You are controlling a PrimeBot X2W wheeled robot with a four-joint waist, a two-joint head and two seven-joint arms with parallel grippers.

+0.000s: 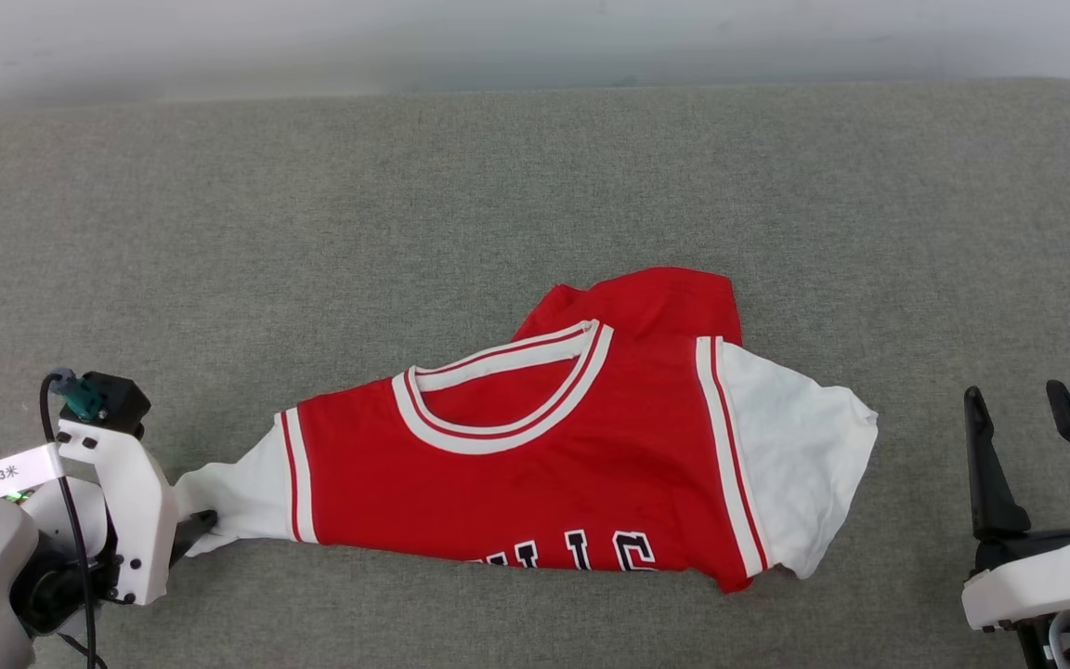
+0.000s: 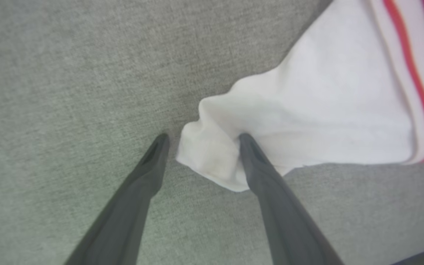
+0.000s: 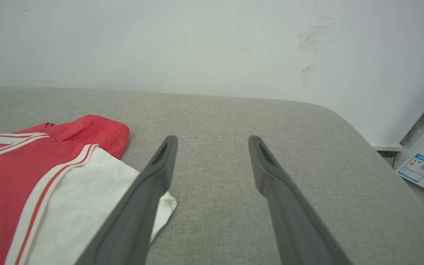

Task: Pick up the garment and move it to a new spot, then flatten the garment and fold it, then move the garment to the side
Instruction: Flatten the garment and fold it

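The garment (image 1: 554,455), a red jersey with white sleeves and a striped collar, lies crumpled on the grey surface, its black lettering partly tucked under at the near edge. My left gripper (image 1: 205,520) is at the tip of the garment's left sleeve. In the left wrist view my left gripper (image 2: 203,138) is open, with the bunched white sleeve tip (image 2: 212,154) between its fingers and one finger (image 2: 256,162) lying against the cloth. My right gripper (image 1: 1013,390) stands open to the right of the other sleeve, holding nothing. The right wrist view has my right gripper (image 3: 212,139) beside the garment (image 3: 31,176).
The grey fabric surface (image 1: 535,186) stretches wide around the jersey, with a white wall (image 1: 535,37) behind it. In the right wrist view the surface curves off at its right edge (image 3: 363,147), where a blue-and-white label (image 3: 418,167) shows beyond.
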